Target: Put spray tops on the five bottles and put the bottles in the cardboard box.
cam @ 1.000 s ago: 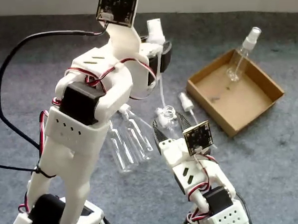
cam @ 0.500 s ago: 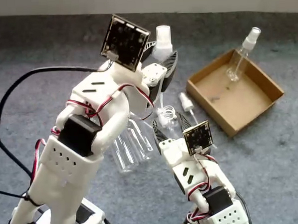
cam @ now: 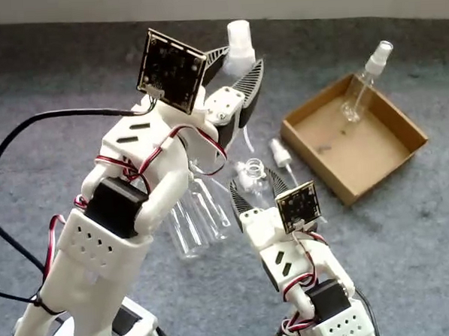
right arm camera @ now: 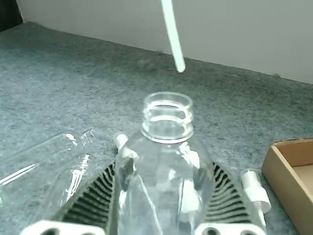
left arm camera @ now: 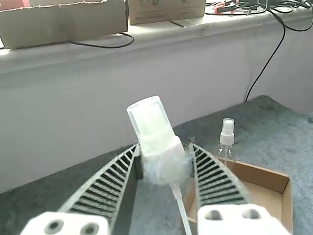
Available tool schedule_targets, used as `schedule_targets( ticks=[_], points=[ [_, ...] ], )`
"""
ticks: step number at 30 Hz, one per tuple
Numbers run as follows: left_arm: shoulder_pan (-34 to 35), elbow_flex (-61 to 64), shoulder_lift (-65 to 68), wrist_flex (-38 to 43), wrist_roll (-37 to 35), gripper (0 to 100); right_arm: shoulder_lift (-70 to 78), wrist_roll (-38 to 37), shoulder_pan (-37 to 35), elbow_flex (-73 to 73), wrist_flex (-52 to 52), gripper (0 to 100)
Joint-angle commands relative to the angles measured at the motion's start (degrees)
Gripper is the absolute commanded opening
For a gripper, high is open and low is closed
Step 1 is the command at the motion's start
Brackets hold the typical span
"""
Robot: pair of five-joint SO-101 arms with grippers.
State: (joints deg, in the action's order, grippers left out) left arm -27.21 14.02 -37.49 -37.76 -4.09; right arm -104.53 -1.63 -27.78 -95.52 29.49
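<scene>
My right fingers (right arm camera: 93, 196) are clamped on an upright open bottle (right arm camera: 166, 161). Its neck is bare. Just beside it, on my left side, several uncapped bottles (cam: 193, 215) lie flat on the grey table (cam: 54, 86), touching one another.

My left fingers (left arm camera: 105, 183) stand high above the table, clamped on a spray top (left arm camera: 154, 142). Its tube (right arm camera: 172, 34) hangs down, and the tube's end is over the open neck but not inside it.

A loose top (cam: 281, 154) lies on the table between the held bottle and the cardboard box (cam: 315, 163). Farthest off, one capped bottle (cam: 363, 82) leans tilted in the box's far corner.
</scene>
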Motion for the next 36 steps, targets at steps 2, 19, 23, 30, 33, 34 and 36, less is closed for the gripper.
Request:
schedule_targets(
  ticks=[2,19,23,30,33,34,36],
  points=[
    [0.40,3.47,-2.15,1.41,0.09,0,-0.66,0.00,-0.66,-8.13,-1.45,9.2],
    [0.40,3.82,-6.73,1.67,0.18,0,-0.66,0.00,-0.66,-8.13,-1.45,9.2],
    [0.40,4.62,-8.66,1.41,0.18,0,-0.66,0.00,-0.66,-8.13,-1.45,9.2],
    [0.31,6.55,-9.01,1.49,0.09,0,-0.57,0.00,-0.66,-8.13,-1.45,9.2],
    [-0.92,6.55,-8.92,1.49,0.00,0,-0.57,0.00,-0.66,-8.13,-1.45,9.2],
    [-1.80,6.73,-8.84,1.41,0.00,0,-0.57,0.00,-0.66,-8.13,-1.45,9.2],
    [-3.56,8.48,-8.92,1.67,0.09,0,-0.57,0.00,-0.66,-8.13,-1.45,9.2]
  ],
)
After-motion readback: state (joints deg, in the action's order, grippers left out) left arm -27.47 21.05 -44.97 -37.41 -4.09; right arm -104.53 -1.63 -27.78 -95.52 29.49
